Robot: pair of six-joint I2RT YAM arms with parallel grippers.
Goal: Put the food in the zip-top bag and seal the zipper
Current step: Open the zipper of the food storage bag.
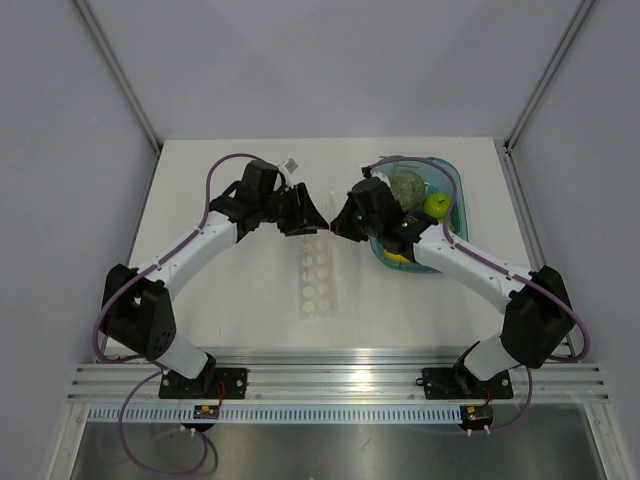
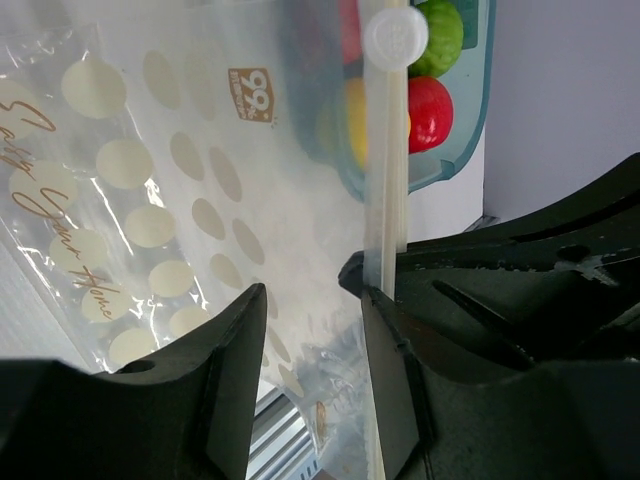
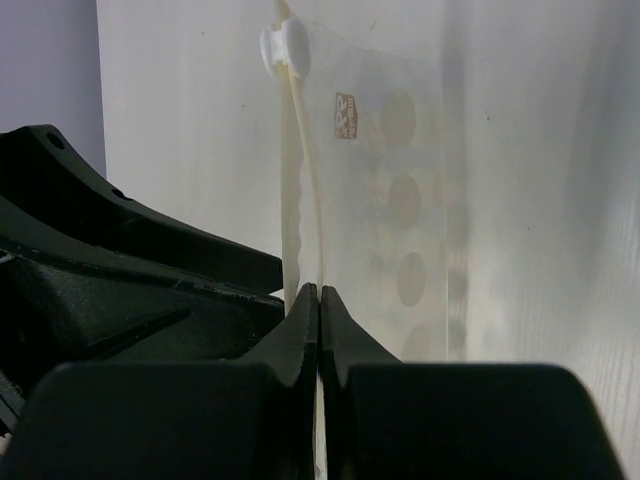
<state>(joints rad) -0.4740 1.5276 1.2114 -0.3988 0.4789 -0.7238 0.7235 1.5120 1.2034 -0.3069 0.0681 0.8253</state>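
Note:
The zip-top bag [image 1: 318,275] hangs by its zipper edge between the two grippers. My right gripper [image 3: 319,290] is shut on the bag's mouth edge, right beside the zipper [image 3: 300,180], whose white slider [image 3: 283,45] sits at the far end. My left gripper [image 2: 310,300] stands open around the bag's film. The zipper strip [image 2: 385,180] lies against its right finger [image 2: 385,400]. The food stays in the blue tray [image 1: 455,185]: a green piece [image 1: 437,205], a grey-green ball [image 1: 405,185], a yellow piece [image 1: 398,257] and a red one [image 2: 430,110].
The tray stands at the back right, partly under the right arm. Metal rails [image 1: 340,375] run along the near edge.

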